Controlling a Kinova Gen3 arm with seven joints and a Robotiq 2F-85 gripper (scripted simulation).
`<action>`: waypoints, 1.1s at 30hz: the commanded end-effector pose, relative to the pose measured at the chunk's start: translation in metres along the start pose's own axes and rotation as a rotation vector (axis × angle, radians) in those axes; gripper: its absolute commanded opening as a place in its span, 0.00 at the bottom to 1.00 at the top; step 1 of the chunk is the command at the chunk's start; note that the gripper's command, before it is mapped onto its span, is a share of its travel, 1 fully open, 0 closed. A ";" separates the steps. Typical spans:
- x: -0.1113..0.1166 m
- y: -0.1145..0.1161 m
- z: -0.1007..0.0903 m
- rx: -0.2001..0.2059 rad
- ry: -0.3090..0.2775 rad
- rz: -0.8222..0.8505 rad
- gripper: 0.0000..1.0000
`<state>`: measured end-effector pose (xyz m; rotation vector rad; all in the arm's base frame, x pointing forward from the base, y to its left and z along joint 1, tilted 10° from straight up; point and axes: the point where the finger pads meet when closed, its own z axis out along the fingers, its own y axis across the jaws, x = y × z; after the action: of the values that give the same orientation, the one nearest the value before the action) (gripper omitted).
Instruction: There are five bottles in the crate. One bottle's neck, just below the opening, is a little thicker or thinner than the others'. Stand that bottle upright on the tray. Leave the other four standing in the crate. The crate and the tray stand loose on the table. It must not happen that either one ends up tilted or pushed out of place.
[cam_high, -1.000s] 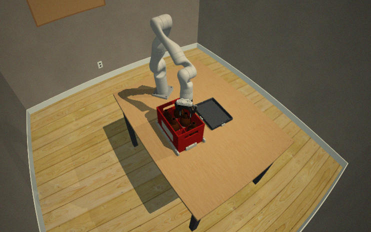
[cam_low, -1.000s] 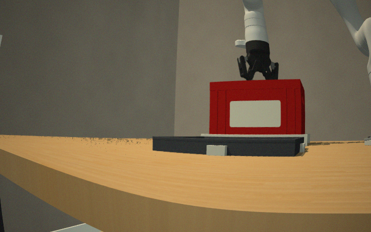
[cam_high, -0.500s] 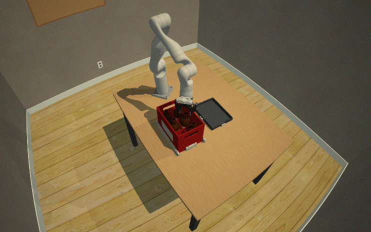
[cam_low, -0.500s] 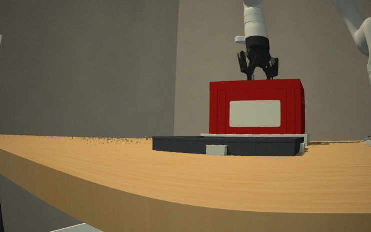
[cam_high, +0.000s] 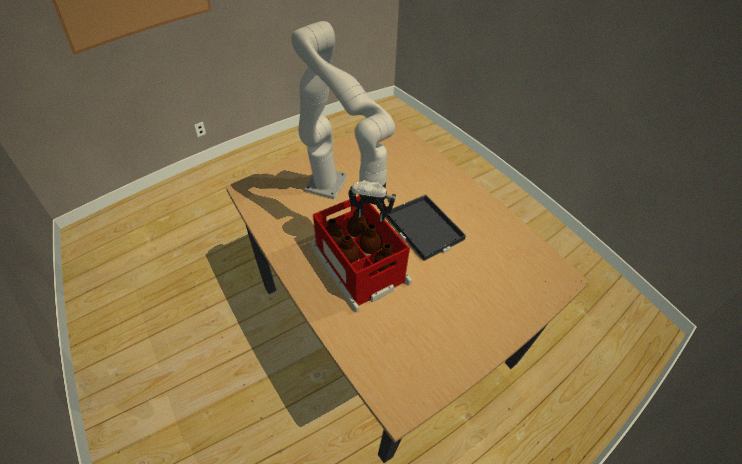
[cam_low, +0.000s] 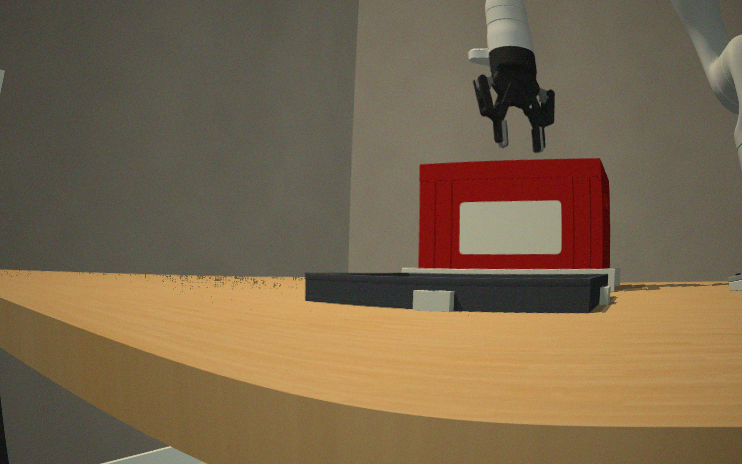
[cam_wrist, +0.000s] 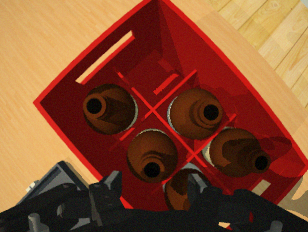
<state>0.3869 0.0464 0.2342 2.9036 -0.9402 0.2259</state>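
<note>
So there's this white seven-jointed arm (cam_high: 346, 91) (cam_low: 508, 24) bolted to a pale wooden table (cam_high: 476, 306) (cam_low: 328, 350), reaching over a red plastic crate with low inner dividers (cam_high: 381, 282) (cam_low: 509, 186) (cam_wrist: 60, 127); its black two-finger gripper (cam_high: 372, 215) (cam_low: 520, 146) (cam_wrist: 154, 183) hangs above the crate rim pointing down, fingers parted a bit more than halfway, nothing between them. All five brown bottles with open necks (cam_high: 370, 240) (cam_wrist: 152, 155) are in the crate, each in its own compartment as far as I can see; one of them is partly behind a fingertip in the wrist view, and honestly I can't tell from here which neck is the odd one, so the bottle the job wants is somewhere among those five. The flat dark grey tray with a raised rim (cam_high: 444, 252) (cam_low: 454, 292) (cam_wrist: 44, 186) lies just beside the crate, with no bottle on it yet; crate and tray both sit level on the table, with small pale blocks (cam_high: 382, 293) (cam_low: 433, 300) down by their bases.
</note>
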 end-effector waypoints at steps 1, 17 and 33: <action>0.001 -0.002 -0.011 0.011 0.007 0.000 0.64; 0.001 -0.002 -0.029 0.011 0.007 0.000 0.64; 0.001 -0.002 -0.029 0.011 0.007 0.000 0.00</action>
<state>0.3856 0.0507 0.2623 2.9103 -0.9402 0.2393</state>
